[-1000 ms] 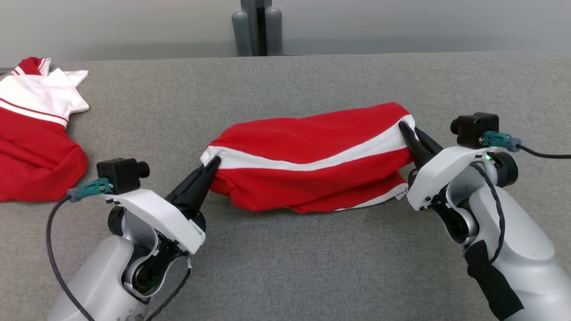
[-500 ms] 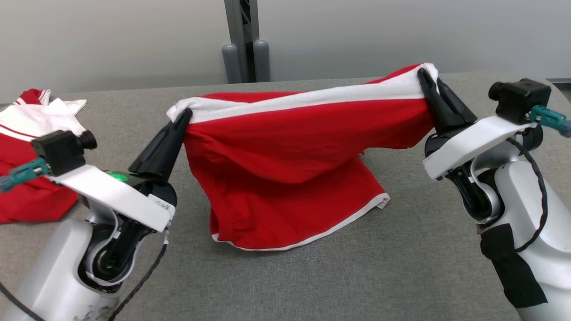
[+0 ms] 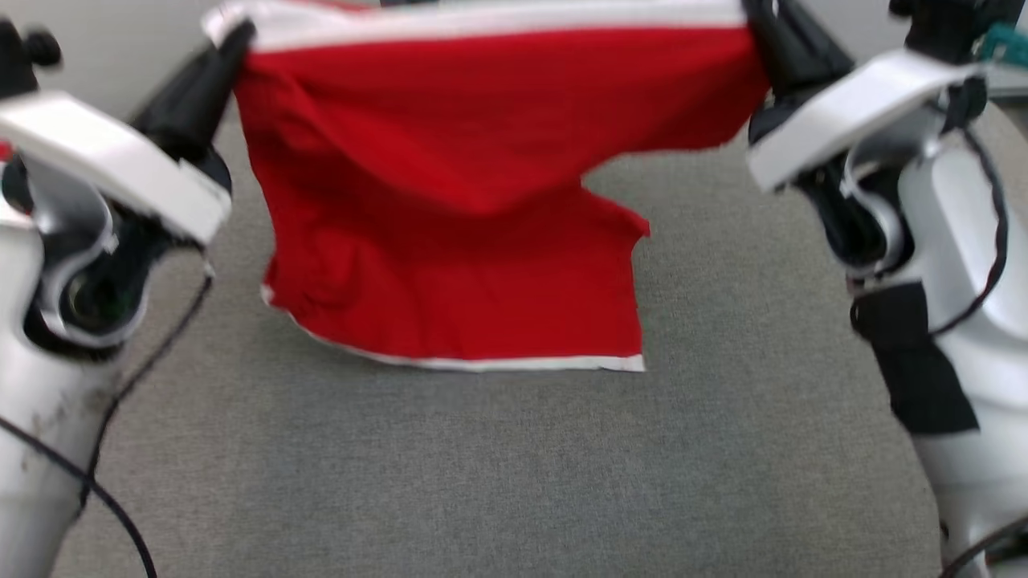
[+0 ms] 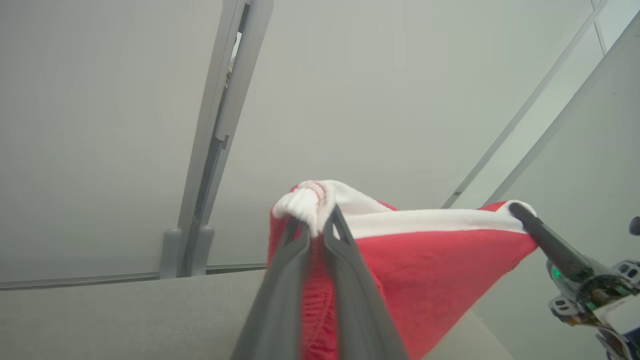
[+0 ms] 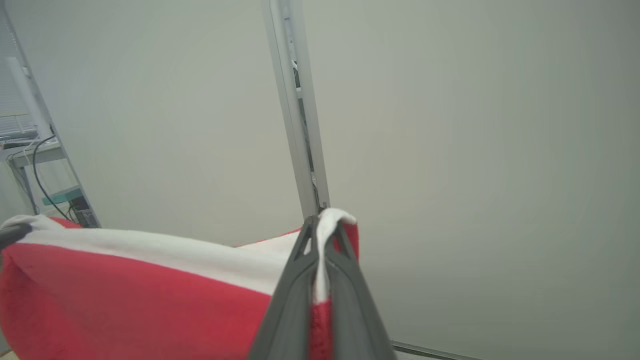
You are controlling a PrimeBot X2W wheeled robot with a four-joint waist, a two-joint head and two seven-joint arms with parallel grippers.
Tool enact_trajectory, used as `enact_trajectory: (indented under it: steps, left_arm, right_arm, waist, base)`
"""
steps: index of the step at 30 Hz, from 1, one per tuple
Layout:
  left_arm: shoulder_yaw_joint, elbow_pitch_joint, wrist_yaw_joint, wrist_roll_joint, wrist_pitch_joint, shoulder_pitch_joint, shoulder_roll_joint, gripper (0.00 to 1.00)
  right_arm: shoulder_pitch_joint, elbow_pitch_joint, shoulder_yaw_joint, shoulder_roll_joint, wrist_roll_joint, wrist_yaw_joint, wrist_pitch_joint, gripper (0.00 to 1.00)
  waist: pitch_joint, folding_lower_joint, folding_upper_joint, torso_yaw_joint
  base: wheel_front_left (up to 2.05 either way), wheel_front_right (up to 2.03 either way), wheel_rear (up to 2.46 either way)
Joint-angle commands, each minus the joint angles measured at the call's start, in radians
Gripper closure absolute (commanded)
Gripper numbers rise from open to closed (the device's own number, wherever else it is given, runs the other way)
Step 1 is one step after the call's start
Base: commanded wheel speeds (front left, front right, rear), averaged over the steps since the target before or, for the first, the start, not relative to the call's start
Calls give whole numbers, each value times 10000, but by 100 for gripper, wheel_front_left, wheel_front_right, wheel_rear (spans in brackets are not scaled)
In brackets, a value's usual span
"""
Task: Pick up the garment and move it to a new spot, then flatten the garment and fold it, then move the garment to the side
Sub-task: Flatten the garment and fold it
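Grey fabric table [image 3: 514, 482], pale wall [image 4: 400, 100]

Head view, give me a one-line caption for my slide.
Left hand and right hand hold the garment taut by its white band, hem hanging over the grey surface.

the garment [image 3: 434, 201] is soft matt knit cloth; the table [image 3: 514, 466] wears coarse matt woven fabric.

Motion blur softens the head view, whose top edge clips the garment [image 3: 434, 201].
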State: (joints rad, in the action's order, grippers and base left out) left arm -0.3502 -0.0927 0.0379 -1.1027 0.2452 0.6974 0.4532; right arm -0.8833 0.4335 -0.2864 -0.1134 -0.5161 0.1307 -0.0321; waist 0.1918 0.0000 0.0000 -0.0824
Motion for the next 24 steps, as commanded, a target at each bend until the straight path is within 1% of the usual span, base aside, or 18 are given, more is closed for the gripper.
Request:
enact_trajectory:
  steps: [1, 4, 5, 7, 9, 12, 13, 14, 16, 19, 24]
  left_arm:
    - [49, -291, 84, 264, -21, 664, -12, 100]
    - [126, -1006, 200, 710, -277, 1994, -75, 100]
    - [126, -1006, 200, 710, -277, 1994, -75, 100]
    - [197, -1477, 203, 1032, -611, 2844, -154, 100]
    - [247, -1904, 106, 1293, -1033, 3568, -280, 100]
    - [341, -2441, -67, 1625, -1643, 4452, -357, 100]
    - [346, -2588, -155, 1742, -1864, 4691, -366, 100]
    - [405, -2872, -368, 1772, -2238, 4955, -475, 100]
    - [449, -3155, -653, 1710, -2625, 4980, -606, 100]
    - [236, -3555, -1076, 1755, -3016, 4625, -757, 100]
    - [-144, -3900, -1534, 1587, -3683, 3737, -1059, 100]
  right_arm:
    - [-637, 340, 108, 10, 167, 1, 218, 100]
    - [-2011, 1162, 363, 193, 539, 0, 856, 100]
    - [-2011, 1162, 363, 193, 539, 0, 856, 100]
    - [-2834, 1651, 624, 301, 752, -2, 1408, 100]
    - [-3585, 2075, 893, 380, 958, -4, 2034, 100]
    - [-4417, 2548, 1329, 461, 1241, -13, 2623, 100]
    - [-4613, 2670, 1478, 475, 1342, -14, 2749, 100]
    - [-4831, 2799, 1746, 495, 1420, -27, 2897, 100]
    - [-4751, 2820, 1833, 505, 1521, -27, 2962, 100]
    - [-4265, 2676, 1616, 542, 1507, -27, 3005, 100]
    - [-2758, 1713, 931, 571, 1161, -17, 2991, 100]
  waist:
    - [532, 0, 0, -183]
    - [990, 0, 0, -344]
    - [990, 0, 0, -344]
    - [1275, 0, 0, -457]
    - [1556, 0, 0, -551]
    - [2009, 0, 0, -696]
    - [2162, 0, 0, -726]
    - [2480, 0, 0, -771]
    - [2750, 0, 0, -772]
    - [3071, 0, 0, -740]
    - [3243, 0, 0, -664]
  base:
    - [0, 0, 0]
    - [0, 0, 0]
    - [0, 0, 0]
    - [0, 0, 0]
    - [0, 0, 0]
    - [0, 0, 0]
    - [0, 0, 0]
    - [0, 0, 0]
    - [0, 0, 0]
    - [0, 0, 0]
    - [0, 0, 0]
